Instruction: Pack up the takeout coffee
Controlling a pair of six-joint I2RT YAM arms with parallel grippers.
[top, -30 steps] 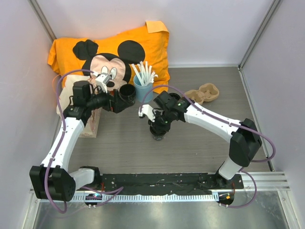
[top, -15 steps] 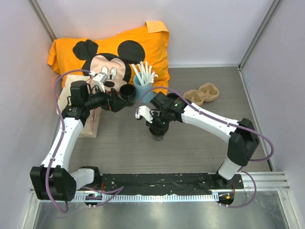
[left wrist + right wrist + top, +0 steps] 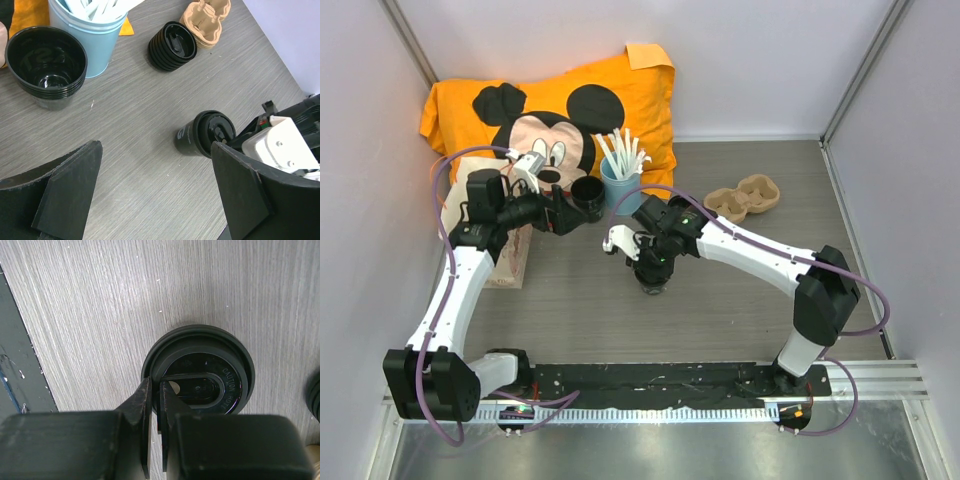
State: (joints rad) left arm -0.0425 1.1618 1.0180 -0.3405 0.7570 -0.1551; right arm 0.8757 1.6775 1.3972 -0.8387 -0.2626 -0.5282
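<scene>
Black ridged plastic is sitting between the fingers of my right gripper (image 3: 156, 386). I am pinching the left rim of the lid on the takeout coffee (image 3: 200, 375), my jaws almost together on that thin wall. The cup is standing upright on the grey wood-grain table (image 3: 580, 300), near the middle. It is just on the near side of the blue cup of white sticks (image 3: 618, 183) and to the left of the pulp cup carrier (image 3: 745, 196). My left gripper (image 3: 155, 150) is hovering off to the left, fingers spread wide with nothing between them. It is looking over the stack of black cups (image 3: 47, 60) and the stack of black lids (image 3: 172, 45).

I am judging this to be the lidding step of packing, with the lid being set on the cup. The next move is calling for my right gripper to let go of the lid. After that the cup is still standing on the table, not yet in the carrier, which I take to be where it goes.
</scene>
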